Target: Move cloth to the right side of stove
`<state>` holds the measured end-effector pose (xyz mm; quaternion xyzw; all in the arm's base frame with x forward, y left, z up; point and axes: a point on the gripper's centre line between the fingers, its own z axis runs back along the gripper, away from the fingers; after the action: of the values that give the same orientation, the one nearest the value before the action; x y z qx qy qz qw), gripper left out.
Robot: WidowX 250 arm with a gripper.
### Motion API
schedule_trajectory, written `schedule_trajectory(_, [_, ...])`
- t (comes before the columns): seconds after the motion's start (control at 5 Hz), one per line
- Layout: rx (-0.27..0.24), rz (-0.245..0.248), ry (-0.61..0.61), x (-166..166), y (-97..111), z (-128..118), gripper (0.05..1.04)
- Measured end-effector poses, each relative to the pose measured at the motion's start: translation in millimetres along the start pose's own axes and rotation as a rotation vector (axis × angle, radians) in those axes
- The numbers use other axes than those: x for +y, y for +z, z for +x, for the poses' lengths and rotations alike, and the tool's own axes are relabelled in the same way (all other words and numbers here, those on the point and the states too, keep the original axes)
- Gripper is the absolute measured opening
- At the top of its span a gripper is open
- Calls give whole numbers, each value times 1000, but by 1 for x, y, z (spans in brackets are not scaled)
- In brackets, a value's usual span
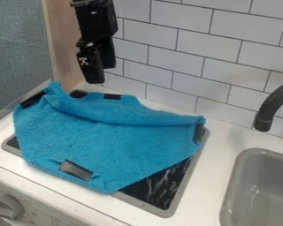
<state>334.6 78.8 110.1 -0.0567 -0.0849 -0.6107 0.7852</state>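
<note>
Blue cloth [111,143] seemingly below pincer [95,80]

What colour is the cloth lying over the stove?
The cloth is bright blue, with black patches near its edges, as the camera view shows.

A gray sink [241,161] sits in a white counter [218,154] at lower right. A dark, curved faucet [273,103] enters from the right edge, its spout pointing down. Behind is a wall [185,42] of pale rectangular tiles with dark joints. At left, an upright wood panel [60,31] stands beside a blue-gray surface [20,44]. A round knob [11,207] is at lower left.
</note>
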Motion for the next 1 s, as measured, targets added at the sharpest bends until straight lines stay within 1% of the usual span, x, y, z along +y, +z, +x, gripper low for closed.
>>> schedule_trajectory(0.2, [-1,-33,5,-4,-10,-2,999])
schedule_trajectory(0.4, [-4,-73,10,-19,-28,-1,999])
schedule_trajectory(0.6, [35,-47,24,-30,-29,-4,999])
schedule_trajectory(0.8, [56,-45,7,-48,-38,-4,999])
schedule_trajectory(1.0, [99,-19,-8,-55,-52,-5,999])
